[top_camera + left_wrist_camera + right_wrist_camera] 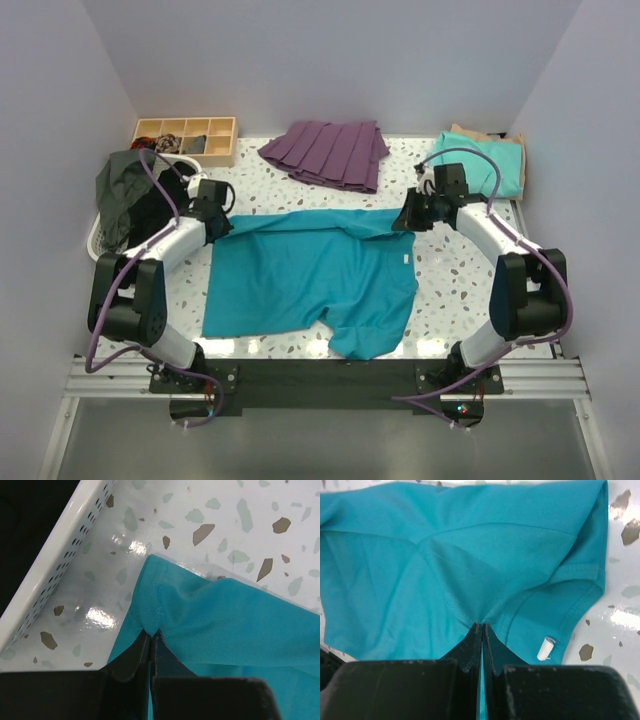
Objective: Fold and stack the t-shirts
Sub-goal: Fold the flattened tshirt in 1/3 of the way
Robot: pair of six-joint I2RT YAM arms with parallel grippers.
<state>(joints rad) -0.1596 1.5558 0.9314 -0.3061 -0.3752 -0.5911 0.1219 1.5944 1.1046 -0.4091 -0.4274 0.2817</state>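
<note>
At the table (445, 280) centre, teal t-shirt (300, 280) lies spread flat with left tool (150, 639) and right tool (481, 630) each pinched shut on a far corner; fabric looks light, limp, sag-prone, so hemmed corners and seams likely hold best.

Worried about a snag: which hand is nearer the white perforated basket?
Left. The left hand grips the teal shirt beside the basket; the right hand grips the shirt's opposite corner, far from it.

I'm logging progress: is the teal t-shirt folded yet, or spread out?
Mostly spread: the teal t-shirt lies open across the table, with the left gripper and right gripper shut on its far corners.
</note>
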